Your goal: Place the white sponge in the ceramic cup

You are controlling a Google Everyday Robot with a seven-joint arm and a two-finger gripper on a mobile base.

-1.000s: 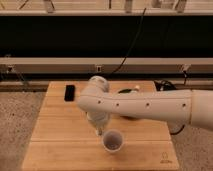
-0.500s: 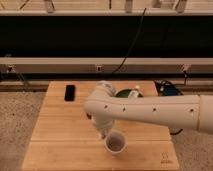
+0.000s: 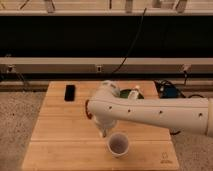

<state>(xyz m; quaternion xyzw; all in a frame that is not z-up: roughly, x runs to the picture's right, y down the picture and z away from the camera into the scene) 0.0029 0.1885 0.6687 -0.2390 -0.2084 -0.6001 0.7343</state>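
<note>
The ceramic cup (image 3: 119, 144) is small, round and white with a greyish-purple inside. It stands upright near the front edge of the wooden table (image 3: 55, 135). My gripper (image 3: 104, 131) hangs at the end of the thick white arm (image 3: 150, 115), which reaches in from the right. The gripper is well above the table, just left of and behind the cup, close to its rim. The white sponge does not show; the arm and gripper hide anything under them.
A black flat object (image 3: 70, 92) lies at the back left of the table. A dark green bowl (image 3: 126, 93) with a white item (image 3: 135, 91) in it sits at the back, partly behind the arm. A blue object (image 3: 168, 90) and cables lie off the table's right side.
The arm has shifted a little to the right and its elbow sits further right. The gripper stays well above the table, near the cup, which now shows slightly further right.
</note>
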